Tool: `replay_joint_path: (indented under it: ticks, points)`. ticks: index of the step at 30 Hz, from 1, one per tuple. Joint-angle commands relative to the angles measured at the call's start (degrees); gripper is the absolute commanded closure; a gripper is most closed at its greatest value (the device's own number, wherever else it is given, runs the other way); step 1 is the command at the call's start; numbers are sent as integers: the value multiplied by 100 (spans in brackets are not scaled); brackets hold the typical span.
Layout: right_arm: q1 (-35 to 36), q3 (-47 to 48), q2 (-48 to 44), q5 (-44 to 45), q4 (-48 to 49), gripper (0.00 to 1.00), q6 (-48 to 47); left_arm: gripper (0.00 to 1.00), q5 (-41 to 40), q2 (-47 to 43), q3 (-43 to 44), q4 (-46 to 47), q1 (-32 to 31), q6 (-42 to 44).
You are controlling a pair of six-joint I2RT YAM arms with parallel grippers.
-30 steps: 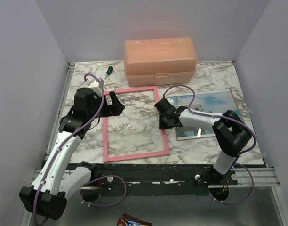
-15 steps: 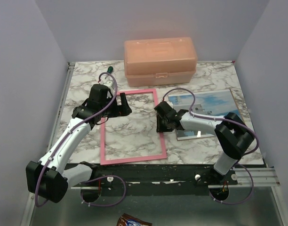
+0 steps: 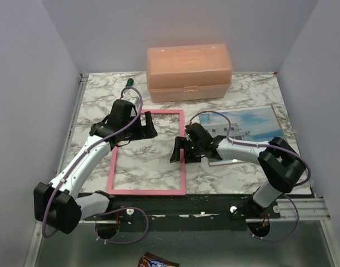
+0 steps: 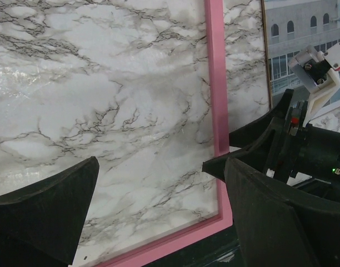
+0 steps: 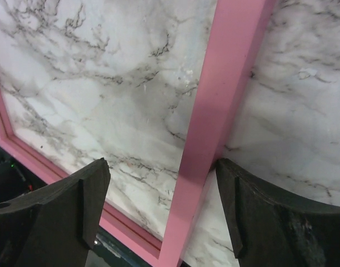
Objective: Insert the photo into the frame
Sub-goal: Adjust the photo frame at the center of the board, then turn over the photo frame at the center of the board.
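One frame (image 3: pixel 148 192), one photo (image 3: pixel 253 125), two grippers. Around them: one peach plastic box (image 3: pixel 189 71) at the far edge, one green-handled screwdriver (image 3: pixel 128 82) just left of it, one crumpled wrapper (image 3: pixel 153 260) below the near edge of the table (image 3: pixel 242 89).

Frame flat on the tabletop, left of centre, pink face up, only marble showing through its opening. Photo to the right, outside that opening, near the frame's right rail but apart from it, with a thin brown border along its edges. Near-left corner of the print in view, the right arm (image 3: pixel 242 149) lying across the print beyond it.

Left gripper (image 3: pixel 149 124) over the frame's far-left corner, fingers spread wide, only marble between them.

Right gripper (image 3: pixel 180 149) low at the middle of the right rail, fingers (image 5: pixel 53 211) parted to either side of it, one inside the opening and one outside. Not clamped: clear gap on the inner side, outer pad just beside the rail, contact impossible to tell.

Frame thin, flat-faced, matte pink, square-cornered. Photo glossy and rectangular: white many-windowed building, blue sky. Box translucent, round-cornered, latch at the front. Table surface white marble pattern with grey veins. Finger pads black, matte, blunt wedges.
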Motion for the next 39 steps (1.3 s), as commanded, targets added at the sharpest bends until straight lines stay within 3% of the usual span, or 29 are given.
replay_joint_path:
  ticks: [1,8,16,25,39]
  points:
    - [57,-213,-268,-591,405,14,278,2,-159,259,262,-112,-194,-171]
    - [-262,-283,-642,-116,-108,5,-10,2,-300,775,544,-211,-681,-402]
    - [-2047,-687,-1110,-850,-500,5,-573,4,-477,1640,916,-262,-1488,-770]
    - [-3080,-710,-1487,-842,-1128,6,-968,8,-972,2743,1423,-449,-2588,-1436]
    - [-3275,-578,-1543,-1061,-1352,7,-1281,18,-1473,3999,1823,-760,-3447,-1951]
